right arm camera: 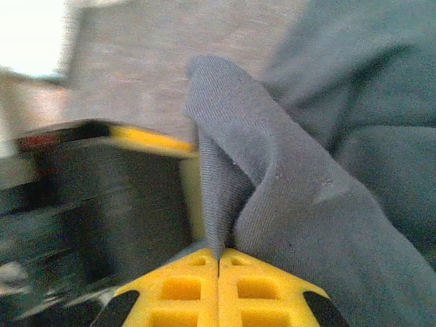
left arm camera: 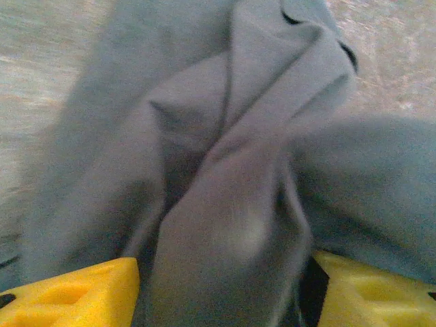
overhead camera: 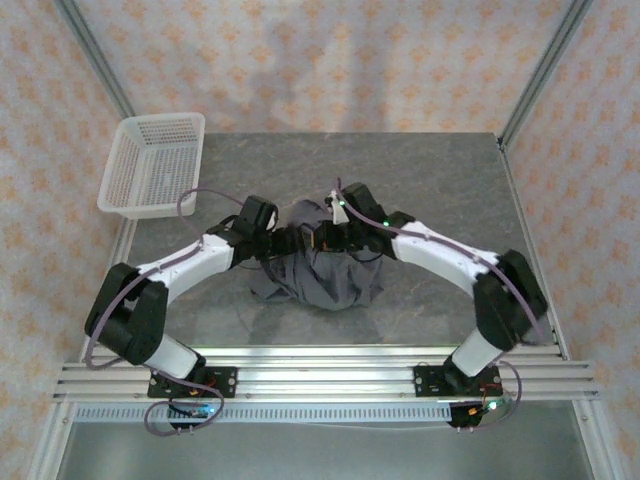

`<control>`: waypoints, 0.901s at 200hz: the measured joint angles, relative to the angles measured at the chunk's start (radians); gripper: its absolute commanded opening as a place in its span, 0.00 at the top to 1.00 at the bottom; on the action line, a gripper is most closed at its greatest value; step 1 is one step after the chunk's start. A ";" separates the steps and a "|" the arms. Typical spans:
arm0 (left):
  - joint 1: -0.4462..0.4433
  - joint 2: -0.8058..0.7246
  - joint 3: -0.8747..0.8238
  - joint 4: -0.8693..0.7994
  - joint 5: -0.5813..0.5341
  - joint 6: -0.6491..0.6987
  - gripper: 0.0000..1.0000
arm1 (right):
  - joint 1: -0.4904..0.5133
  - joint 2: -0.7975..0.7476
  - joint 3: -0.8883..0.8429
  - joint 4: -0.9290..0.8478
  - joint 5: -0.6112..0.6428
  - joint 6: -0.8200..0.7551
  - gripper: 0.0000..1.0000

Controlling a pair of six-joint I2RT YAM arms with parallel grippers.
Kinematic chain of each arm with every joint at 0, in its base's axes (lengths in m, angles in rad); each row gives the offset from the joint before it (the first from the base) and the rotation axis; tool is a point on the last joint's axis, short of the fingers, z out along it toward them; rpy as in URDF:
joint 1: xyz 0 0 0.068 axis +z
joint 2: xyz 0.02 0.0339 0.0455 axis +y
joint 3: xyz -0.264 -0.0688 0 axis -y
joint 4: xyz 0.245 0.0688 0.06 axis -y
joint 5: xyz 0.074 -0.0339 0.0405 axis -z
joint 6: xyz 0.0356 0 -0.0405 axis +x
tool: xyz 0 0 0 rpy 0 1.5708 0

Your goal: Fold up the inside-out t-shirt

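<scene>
Inside-out t-shirt (overhead camera: 325, 280): lying bunched, well right of the white mesh basket (overhead camera: 150, 165). Soft, light, limp; likely slumping, so hems are offering the best hold. My right gripper (right arm camera: 218, 262) is pinching a fold shut; my left gripper (left arm camera: 225, 293) is standing apart astride cloth. Basket is obstructing nothing.

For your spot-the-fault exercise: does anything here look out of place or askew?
The shirt lies in a crumpled heap, not flat, a fold pinched in the right pincer. The basket seems to overhang the far-left edge of the table.
</scene>
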 measured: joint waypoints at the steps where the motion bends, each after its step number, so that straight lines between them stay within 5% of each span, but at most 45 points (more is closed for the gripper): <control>1: 0.000 0.002 0.000 0.003 0.003 -0.001 0.39 | 0.000 -0.009 -0.005 0.009 -0.008 0.004 1.00; 10: -0.001 0.011 0.000 0.032 0.037 -0.011 0.51 | -0.003 -0.051 -0.029 0.061 -0.051 0.016 1.00; 29: -0.001 0.010 0.002 0.073 0.077 -0.034 1.00 | -0.011 -0.116 -0.084 0.174 -0.121 0.059 1.00; 53: 0.006 -0.019 0.002 0.116 0.116 -0.055 1.00 | -0.064 -0.179 -0.197 0.273 -0.147 0.109 1.00; 84: 0.014 -0.152 -0.024 0.205 0.209 -0.103 1.00 | -0.233 -0.224 -0.378 0.311 -0.118 0.143 0.80; 103: 0.014 -0.228 -0.018 0.246 0.255 -0.128 1.00 | -0.252 -0.235 -0.398 0.235 -0.084 0.118 0.70; 125: 0.014 -0.282 0.000 0.244 0.270 -0.133 1.00 | -0.208 -0.391 -0.425 0.180 -0.006 0.095 0.60; 152: 0.014 -0.294 0.005 0.243 0.274 -0.134 1.00 | -0.076 -0.649 -0.414 0.159 0.169 0.037 0.59; 180: 0.014 -0.285 0.005 0.243 0.274 -0.141 1.00 | 0.127 -0.632 -0.315 0.153 0.345 0.079 0.61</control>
